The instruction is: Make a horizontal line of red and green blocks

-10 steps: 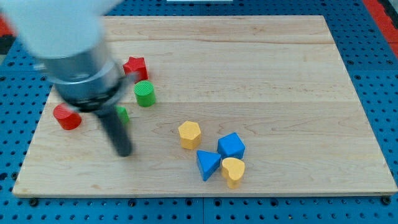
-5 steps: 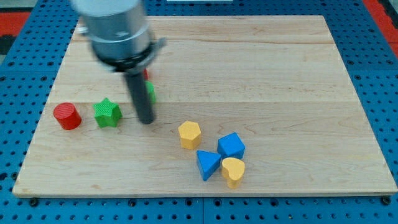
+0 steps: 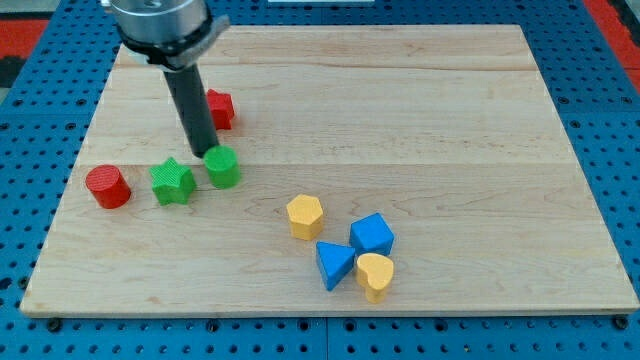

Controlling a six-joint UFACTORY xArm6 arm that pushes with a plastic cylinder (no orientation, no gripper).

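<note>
A red cylinder [image 3: 107, 186], a green star [image 3: 172, 182] and a green cylinder [image 3: 223, 167] lie in a rough row at the board's left. A red star-like block [image 3: 220, 108] sits above them, partly behind the rod. My tip [image 3: 204, 150] rests just above and left of the green cylinder, touching or nearly touching its upper edge.
A yellow hexagon [image 3: 304, 216], a blue cube [image 3: 372, 234], a blue triangle [image 3: 334, 265] and a yellow heart [image 3: 376, 275] cluster at the lower middle of the wooden board [image 3: 450, 120]. Blue pegboard surrounds the board.
My tip moved up and left, from below the green cylinder to above it. The green cylinder has shifted down and left, closer to the green star. The arm body slid back across the board, partly out of the view's top.
</note>
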